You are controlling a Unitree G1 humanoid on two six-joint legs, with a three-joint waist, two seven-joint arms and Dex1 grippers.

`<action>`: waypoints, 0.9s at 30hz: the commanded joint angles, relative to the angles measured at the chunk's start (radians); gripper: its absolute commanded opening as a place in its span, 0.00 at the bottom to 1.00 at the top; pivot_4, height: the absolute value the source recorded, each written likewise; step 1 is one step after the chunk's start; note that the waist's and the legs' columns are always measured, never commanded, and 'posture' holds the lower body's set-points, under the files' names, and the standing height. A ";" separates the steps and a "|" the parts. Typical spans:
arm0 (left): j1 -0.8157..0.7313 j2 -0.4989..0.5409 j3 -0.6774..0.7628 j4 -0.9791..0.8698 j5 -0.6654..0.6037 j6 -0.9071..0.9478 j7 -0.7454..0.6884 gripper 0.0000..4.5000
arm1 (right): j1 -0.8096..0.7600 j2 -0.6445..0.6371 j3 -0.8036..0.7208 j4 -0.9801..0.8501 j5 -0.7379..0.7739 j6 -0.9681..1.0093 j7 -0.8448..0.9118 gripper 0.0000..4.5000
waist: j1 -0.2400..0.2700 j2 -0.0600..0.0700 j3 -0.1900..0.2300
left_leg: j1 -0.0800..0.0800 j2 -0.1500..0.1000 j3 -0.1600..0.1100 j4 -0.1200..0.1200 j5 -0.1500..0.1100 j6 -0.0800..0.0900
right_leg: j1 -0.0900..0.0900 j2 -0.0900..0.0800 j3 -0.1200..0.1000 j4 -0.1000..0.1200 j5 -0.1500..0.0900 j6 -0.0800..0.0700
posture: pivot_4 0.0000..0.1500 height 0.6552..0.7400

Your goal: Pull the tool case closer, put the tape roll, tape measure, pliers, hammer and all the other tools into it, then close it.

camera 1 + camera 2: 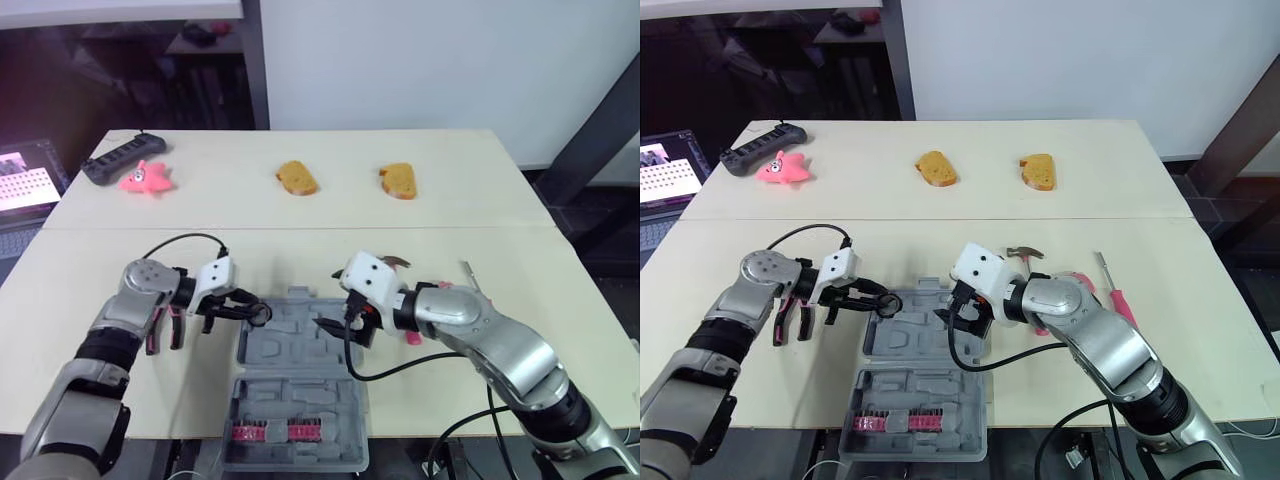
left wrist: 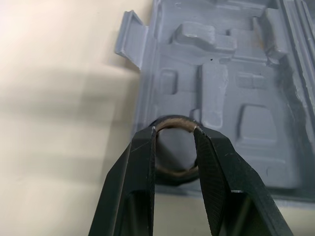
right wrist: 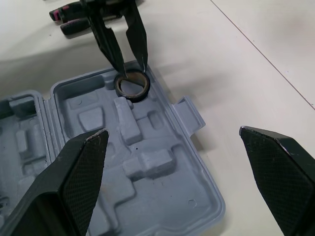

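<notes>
The grey tool case (image 1: pixel 330 385) lies open in front of me, with a strip of pink bits (image 1: pixel 275 432) in its near half. My left gripper (image 1: pixel 255 312) is shut on the tape roll (image 1: pixel 261 314), a dark ring (image 3: pixel 132 84) held at the far left corner of the case's moulded tray (image 2: pixel 246 73). My right gripper (image 1: pixel 335 325) hangs wide open over the right side of the tray (image 3: pixel 147 162), with nothing between its fingers. Black-and-pink pliers (image 1: pixel 165 330) lie beside my left arm. A hammer (image 1: pixel 1025 253) and a pink-handled screwdriver (image 1: pixel 1118 300) lie behind my right arm.
At the back of the table are a black controller (image 1: pixel 122 156), a pink star toy (image 1: pixel 145 178) and two bread pieces (image 1: pixel 297 178) (image 1: pixel 398 181). A laptop (image 1: pixel 25 185) stands off the table's left edge.
</notes>
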 commanded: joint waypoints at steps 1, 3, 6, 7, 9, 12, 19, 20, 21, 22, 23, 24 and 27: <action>0.006 -0.008 0.015 -0.011 -0.001 -0.015 0.020 0.29 | 0.002 0.007 -0.020 -0.040 0.007 -0.003 -0.005 1.00 | 0.000 0.000 0.000 | 0.000 0.000 0.000 0.000 0.000 0.000 | 0.000 0.000 0.000 0.000 0.000 0.000 | 1.00 1.00; 0.012 -0.014 0.008 0.000 0.011 -0.017 0.033 0.29 | 0.002 0.007 -0.021 -0.040 0.007 -0.002 -0.005 1.00 | 0.000 0.000 0.000 | 0.000 0.000 0.000 0.000 0.000 0.000 | 0.000 0.000 0.000 0.000 0.000 0.000 | 1.00 1.00; 0.009 -0.016 -0.002 0.028 0.040 -0.027 0.058 0.29 | 0.002 0.006 -0.023 -0.040 0.008 -0.001 -0.006 1.00 | -0.001 0.000 0.000 | 0.000 0.000 0.000 0.000 0.000 0.000 | 0.000 0.000 0.000 0.000 0.000 0.000 | 1.00 1.00; 0.010 -0.016 -0.007 0.038 0.051 -0.032 0.061 0.29 | 0.002 0.006 -0.024 -0.040 0.008 -0.001 -0.006 1.00 | -0.001 0.000 0.000 | 0.000 0.000 0.000 0.000 0.000 0.000 | 0.000 0.000 0.000 0.000 0.000 0.000 | 1.00 1.00; 0.014 -0.013 -0.016 0.049 0.066 -0.035 0.061 0.29 | 0.002 0.005 -0.026 -0.039 0.007 -0.001 -0.006 1.00 | -0.001 0.000 0.000 | 0.000 0.000 0.000 0.000 0.000 0.000 | 0.000 0.000 0.000 0.000 0.000 0.000 | 1.00 1.00; 0.014 -0.014 -0.023 0.071 0.089 -0.046 0.076 0.29 | 0.002 0.005 -0.027 -0.038 0.007 -0.001 -0.008 1.00 | -0.001 0.000 0.000 | 0.001 0.000 0.000 0.000 0.000 0.000 | 0.001 0.000 0.000 0.000 0.000 0.000 | 1.00 1.00; 0.002 -0.028 -0.019 0.086 0.079 -0.052 0.086 0.29 | 0.006 0.001 -0.032 -0.035 0.004 -0.005 -0.007 1.00 | 0.000 0.001 0.000 | 0.002 0.000 0.000 0.000 0.000 0.000 | 0.002 0.000 0.000 0.000 0.000 0.000 | 1.00 1.00; -0.001 -0.028 -0.015 0.084 0.075 -0.052 0.087 0.29 | 0.007 0.000 -0.033 -0.036 0.004 -0.006 -0.006 1.00 | 0.001 0.001 0.000 | 0.002 0.000 0.000 0.000 0.000 0.000 | 0.002 0.000 0.000 0.000 0.000 0.000 | 1.00 1.00; -0.007 -0.026 -0.007 0.080 0.068 -0.049 0.088 0.29 | 0.009 -0.001 -0.038 -0.035 0.005 -0.008 -0.006 1.00 | 0.001 0.001 0.000 | 0.002 0.000 0.000 0.000 0.000 0.000 | 0.002 0.000 0.000 0.000 0.000 0.000 | 1.00 1.00; -0.012 -0.022 -0.001 0.072 0.062 -0.049 0.085 0.29 | 0.011 -0.003 -0.044 -0.035 0.005 -0.010 -0.006 1.00 | 0.001 0.001 0.000 | 0.002 0.000 0.000 0.000 0.000 0.000 | 0.002 0.000 0.000 0.000 0.000 0.000 | 1.00 1.00; -0.015 -0.014 0.006 0.060 0.054 -0.050 0.076 0.29 | 0.012 -0.005 -0.051 -0.035 0.006 -0.013 -0.004 1.00 | 0.001 0.001 0.000 | 0.002 0.000 0.000 0.000 0.000 0.000 | 0.002 0.000 0.000 0.000 0.000 0.000 | 1.00 1.00; -0.016 -0.009 0.009 0.048 0.048 -0.050 0.071 0.29 | 0.015 -0.007 -0.057 -0.038 0.007 -0.016 -0.003 1.00 | 0.001 0.001 0.000 | 0.002 0.000 0.000 0.000 0.000 0.000 | 0.002 0.000 0.000 0.000 0.000 0.000 | 1.00 1.00; -0.014 0.020 0.033 -0.020 0.015 -0.021 0.052 0.29 | 0.028 -0.015 -0.089 -0.045 0.013 -0.031 0.005 1.00 | -0.001 0.000 0.000 | 0.002 0.000 0.000 0.000 0.000 0.000 | 0.002 0.000 0.000 0.000 0.000 0.000 | 1.00 1.00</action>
